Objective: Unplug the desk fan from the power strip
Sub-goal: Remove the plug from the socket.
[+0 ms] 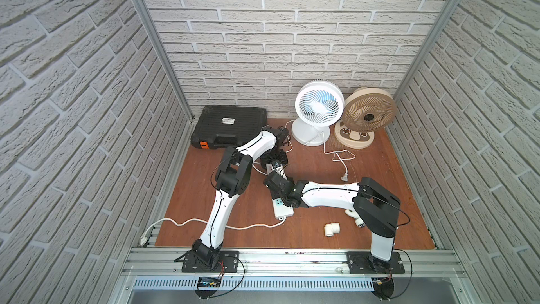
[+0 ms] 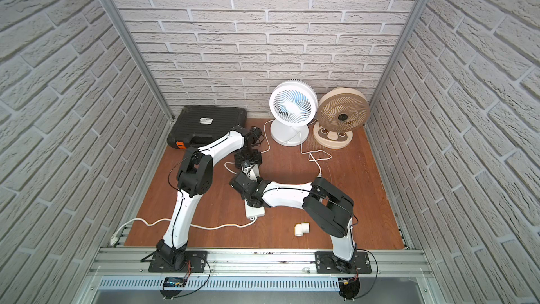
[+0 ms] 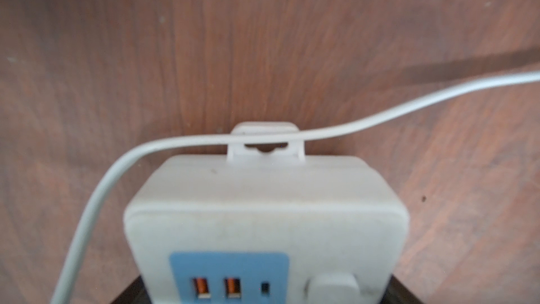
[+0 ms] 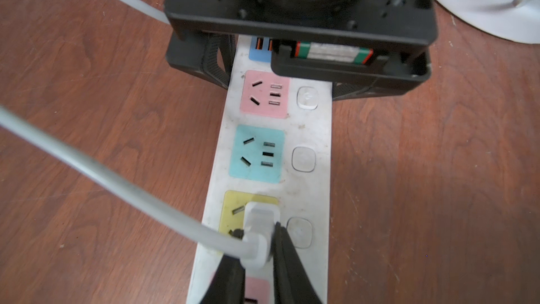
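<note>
Plug [image 4: 261,214] in the yellow socket [image 4: 233,201] is pinched between the closed jaws of the right gripper [image 4: 257,231]. The strip [image 4: 309,133] is laid mid-table [image 1: 321,159], running near to far, its far end clamped by the left gripper [image 4: 283,89]. The white fan [image 1: 317,109] is stood at the back.

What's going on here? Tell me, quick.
The left pincer clamps the strip at its USB end. The right pincer is shut on the white plug seated in the yellow socket. The plug is not yet out.
</note>
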{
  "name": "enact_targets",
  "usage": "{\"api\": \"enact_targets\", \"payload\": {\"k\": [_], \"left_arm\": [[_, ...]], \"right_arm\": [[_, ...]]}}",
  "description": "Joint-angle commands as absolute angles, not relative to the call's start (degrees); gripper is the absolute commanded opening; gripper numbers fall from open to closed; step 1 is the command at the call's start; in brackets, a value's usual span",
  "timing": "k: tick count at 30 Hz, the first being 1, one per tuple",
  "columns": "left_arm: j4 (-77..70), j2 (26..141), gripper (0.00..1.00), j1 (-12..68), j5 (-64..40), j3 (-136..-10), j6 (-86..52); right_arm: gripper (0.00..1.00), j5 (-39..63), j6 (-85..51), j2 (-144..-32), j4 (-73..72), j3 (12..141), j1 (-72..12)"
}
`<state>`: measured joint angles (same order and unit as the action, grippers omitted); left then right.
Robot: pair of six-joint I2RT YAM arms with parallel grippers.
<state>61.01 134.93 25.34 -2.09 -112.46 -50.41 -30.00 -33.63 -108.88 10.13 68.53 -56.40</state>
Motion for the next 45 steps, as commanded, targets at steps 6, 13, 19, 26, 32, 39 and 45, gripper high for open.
{"api": "enact_targets", "payload": {"k": [6, 13, 19, 26, 32, 39, 45], "left_arm": [[66.77, 141.66, 0.00, 25.19, -5.34, -109.00, -52.56], [66.92, 141.44, 0.00, 25.21, -5.23, -109.10, -52.56], [66.85, 141.42, 0.00, 25.21, -5.35, -108.91, -52.56], [66.59, 141.49, 0.00, 25.14, -5.36, -108.50, -52.58], [66.35, 141.47, 0.00, 25.20, -5.34, -108.23, -52.64], [66.19, 141.49, 0.00, 25.19, -5.44, -108.13, -52.65], [66.07, 141.46, 0.00, 25.14, -5.47, -107.86, -52.65]], "right_arm": [[0.03, -33.84, -32.85, -107.86, 11.31, 68.99, -56.41], [0.03, -29.07, -36.49, -105.77, 8.59, 65.60, -54.18], [0.03, -24.13, -40.65, -103.89, 5.90, 62.20, -51.47], [0.03, -23.55, -40.97, -103.23, 5.85, 61.66, -50.87], [0.03, -24.77, -39.93, -103.35, 6.75, 62.47, -51.24], [0.03, -29.97, -35.67, -105.46, 10.54, 66.58, -53.86], [0.03, -34.90, -31.40, -107.79, 13.00, 70.44, -56.43]]}}
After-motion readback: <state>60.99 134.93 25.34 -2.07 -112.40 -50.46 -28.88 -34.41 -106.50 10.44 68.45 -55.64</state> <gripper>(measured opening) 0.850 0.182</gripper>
